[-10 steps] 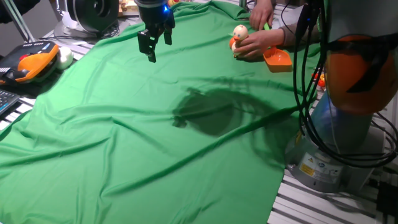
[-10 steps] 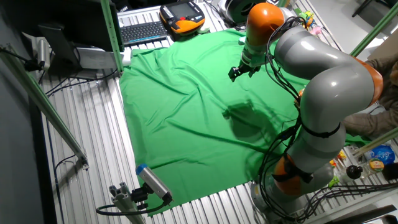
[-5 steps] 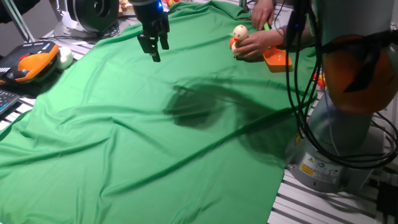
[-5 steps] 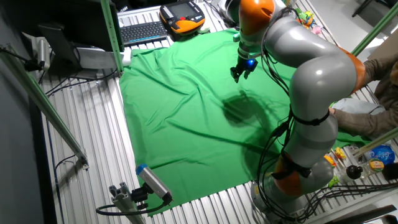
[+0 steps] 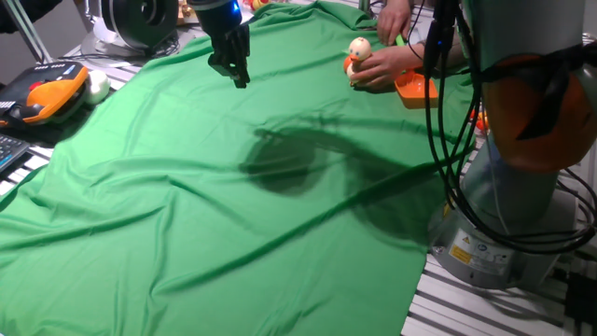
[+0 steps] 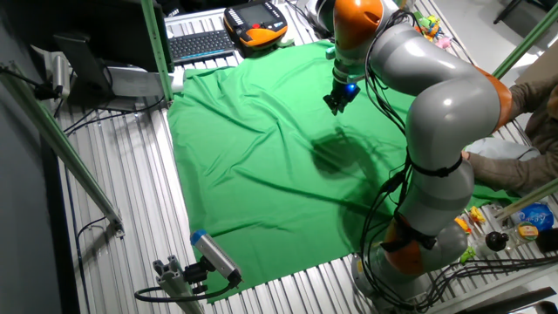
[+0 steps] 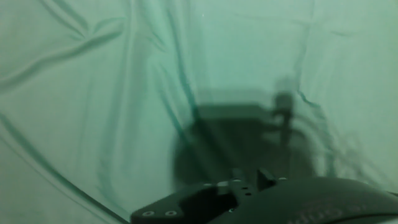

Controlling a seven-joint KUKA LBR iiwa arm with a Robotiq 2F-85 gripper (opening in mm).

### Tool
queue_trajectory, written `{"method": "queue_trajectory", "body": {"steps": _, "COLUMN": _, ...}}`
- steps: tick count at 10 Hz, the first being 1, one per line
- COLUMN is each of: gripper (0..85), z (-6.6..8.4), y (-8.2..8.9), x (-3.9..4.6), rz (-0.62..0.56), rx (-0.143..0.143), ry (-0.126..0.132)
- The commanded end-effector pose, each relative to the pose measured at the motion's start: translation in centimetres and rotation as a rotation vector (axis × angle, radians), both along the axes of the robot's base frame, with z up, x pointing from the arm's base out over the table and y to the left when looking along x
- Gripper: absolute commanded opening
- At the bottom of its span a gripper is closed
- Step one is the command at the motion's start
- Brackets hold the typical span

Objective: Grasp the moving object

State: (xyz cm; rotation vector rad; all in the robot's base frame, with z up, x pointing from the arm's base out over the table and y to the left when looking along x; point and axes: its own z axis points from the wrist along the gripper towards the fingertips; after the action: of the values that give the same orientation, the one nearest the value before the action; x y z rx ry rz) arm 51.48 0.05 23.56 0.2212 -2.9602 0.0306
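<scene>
Currently the gripper point(image 5: 235, 73) hangs above the green cloth point(image 5: 215, 187) near the far edge of the desk, fingers pointing down, touching nothing. Seen nearly edge-on in both fixed views, so I cannot tell how far apart the fingers are; nothing visible between them. The duck toy point(image 5: 357, 56) sits at the far right of the cloth, well apart from the gripper, upright, cream head on top, orange body below. A person's hand point(image 5: 387, 65) is wrapped around it from the right side, and a second hand point(image 5: 392, 19) reaches in just behind. An orange tray point(image 5: 416, 89) lies just beside the toy, on the near-right side, partly under the wrist. The arm's shadow point(image 5: 289, 163) falls dark on the cloth mid-desk. The other fixed view shows the gripper point(image 6: 336, 101) over the far half of the cloth point(image 6: 253, 157), with the arm point(image 6: 436, 113) bent above it; the toy is not visible there. Hand view shows only wrinkled cloth point(image 7: 93, 93) with a blurred dark shadow point(image 7: 242, 143) and part of the hand housing at the bottom; no toy in frame.
</scene>
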Motion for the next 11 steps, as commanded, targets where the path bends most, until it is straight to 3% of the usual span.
{"method": "queue_trajectory", "body": {"steps": 1, "gripper": 0.0, "z": 0.01, "y": 0.02, "x": 0.01, "rz": 0.003, "rx": 0.003, "ry": 0.001}}
{"method": "queue_trajectory", "body": {"steps": 11, "gripper": 0.0, "z": 0.01, "y": 0.02, "x": 0.01, "rz": 0.003, "rx": -0.008, "ry": -0.004}}
